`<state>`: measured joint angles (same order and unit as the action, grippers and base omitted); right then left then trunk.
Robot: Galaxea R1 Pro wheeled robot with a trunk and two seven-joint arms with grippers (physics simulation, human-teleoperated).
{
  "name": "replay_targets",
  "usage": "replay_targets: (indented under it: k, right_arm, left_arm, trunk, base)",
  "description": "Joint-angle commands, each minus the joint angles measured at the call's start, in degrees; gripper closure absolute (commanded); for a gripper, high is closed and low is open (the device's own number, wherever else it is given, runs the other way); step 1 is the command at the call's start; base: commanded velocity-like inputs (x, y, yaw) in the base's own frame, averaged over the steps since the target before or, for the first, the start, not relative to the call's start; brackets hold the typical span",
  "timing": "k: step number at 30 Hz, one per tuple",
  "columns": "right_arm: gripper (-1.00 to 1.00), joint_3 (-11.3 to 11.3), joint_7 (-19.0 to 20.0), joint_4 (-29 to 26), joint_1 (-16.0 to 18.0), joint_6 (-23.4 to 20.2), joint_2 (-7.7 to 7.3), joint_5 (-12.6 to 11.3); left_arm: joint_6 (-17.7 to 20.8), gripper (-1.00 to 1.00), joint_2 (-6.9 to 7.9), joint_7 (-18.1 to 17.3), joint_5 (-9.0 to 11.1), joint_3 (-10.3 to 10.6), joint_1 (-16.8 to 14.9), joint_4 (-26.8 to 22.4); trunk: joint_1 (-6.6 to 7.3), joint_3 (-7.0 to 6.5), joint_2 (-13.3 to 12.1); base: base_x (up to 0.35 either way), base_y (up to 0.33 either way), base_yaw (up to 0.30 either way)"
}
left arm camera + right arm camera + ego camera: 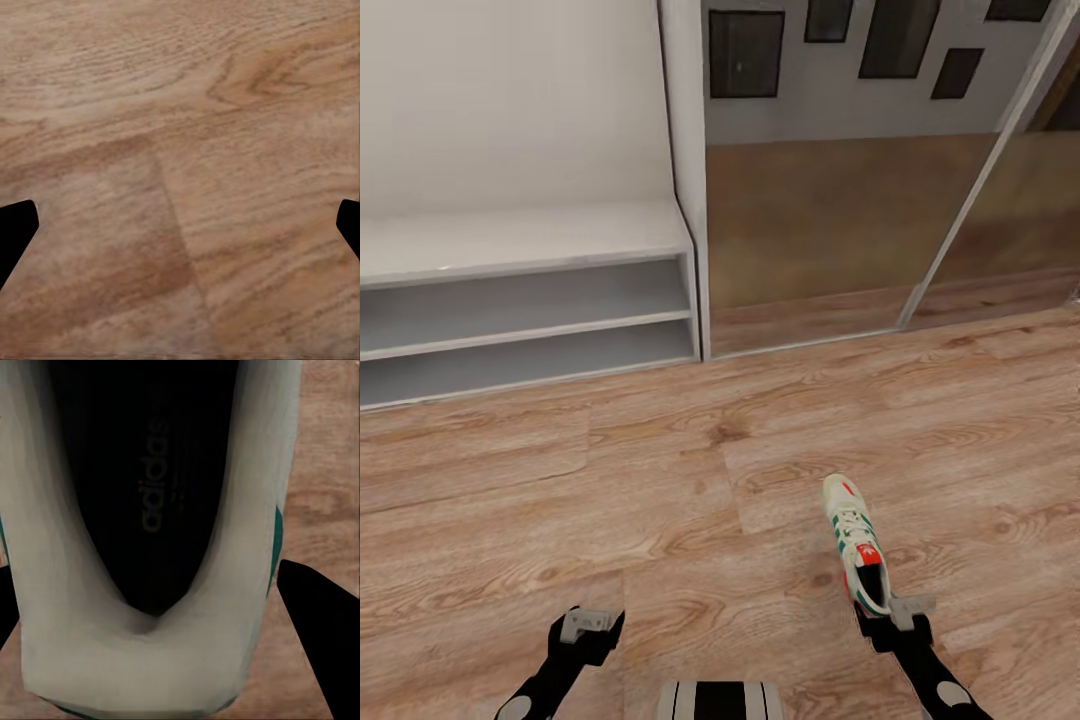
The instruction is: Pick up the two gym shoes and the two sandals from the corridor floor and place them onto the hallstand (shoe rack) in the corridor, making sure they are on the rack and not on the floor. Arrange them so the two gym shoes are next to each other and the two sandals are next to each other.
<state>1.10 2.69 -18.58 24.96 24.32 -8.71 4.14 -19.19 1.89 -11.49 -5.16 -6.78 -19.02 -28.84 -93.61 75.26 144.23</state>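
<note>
Right gripper [882, 612] sits at the heel of one gym shoe [856, 540], jaws spread to either side of the heel collar. They already pinch it. Shoe is held above the wood-plank floor [660, 480], toe pointing away toward the wall. Heel approach likely chosen because the stiff collar gives a firm edge to pinch. Right wrist view: smooth off-white upper, dark insole with printed lettering, green side stripe.

Left gripper [588, 628] hangs over bare planks, jaws wide apart, holding nothing.

Shoe rack [530, 300], pale grey, matte, flat top and two open shelves, stands well apart to the left; shelves carry no shoes.
</note>
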Motion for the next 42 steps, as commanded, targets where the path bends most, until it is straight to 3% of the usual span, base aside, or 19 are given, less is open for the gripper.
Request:
replay_targets:
  k: [1,5,11,14,24,28,32,42]
  right_arm:
    - [1.00,0.7,0.0,0.1,0.0,0.3,-0.32,0.5]
    - [1.00,2.5,0.0,0.1,-0.6,0.4,-0.75,0.4]
    - [1.00,9.2,0.1,0.6,-3.5,3.9,-0.79,0.4]
    - [1.00,11.2,0.1,2.0,-4.1,6.0,-0.82,0.4]
    - [1.00,12.5,0.1,7.1,-4.5,8.6,-0.37,0.4]
    - [1.00,12.5,0.1,8.8,-4.5,8.7,0.21,0.4]
    - [1.00,12.5,0.2,10.1,-4.5,8.6,0.93,0.4]
    - [1.00,12.5,0.2,10.5,-4.5,8.6,1.06,0.3]
  left_arm:
    - [-0.5,-1.00,0.03,0.2,0.1,-0.5,0.1,1.2]
    - [-2.6,-1.00,0.10,0.9,1.6,-0.4,0.2,3.7]
    - [-4.8,-1.00,0.11,1.2,2.6,-0.5,0.2,8.4]
    - [-5.1,-1.00,0.22,1.4,2.8,-0.5,0.2,10.4]
    - [-6.0,-1.00,0.32,6.7,2.8,-0.4,1.2,12.1]
    - [-8.6,-1.00,0.18,8.7,2.5,-0.1,1.8,12.9]
    - [-9.1,-1.00,0.07,8.8,2.5,0.0,2.0,13.2]
    - [-9.1,-1.00,-0.06,8.8,2.4,0.1,2.0,13.9]
  trunk:
    - [0.03,-0.28,0.0]
    - [0.14,-1.52,-0.1]
    - [0.29,-3.38,-0.1]
    - [0.37,-4.31,-0.2]
    - [0.63,-7.41,-0.3]
    - [0.73,-8.65,-0.4]
    - [0.83,-9.89,-0.4]
    - [1.09,-12.27,-0.6]
  base:
    - [0.000,0.000,-0.094]
    - [0.000,0.000,-0.092]
    - [0.000,0.000,-0.085]
    - [0.000,0.000,-0.075]
    - [0.000,0.000,-0.031]
    - [0.000,0.000,-0.002]
    - [0.000,0.000,0.000]
    - [0.000,0.000,-0.130]
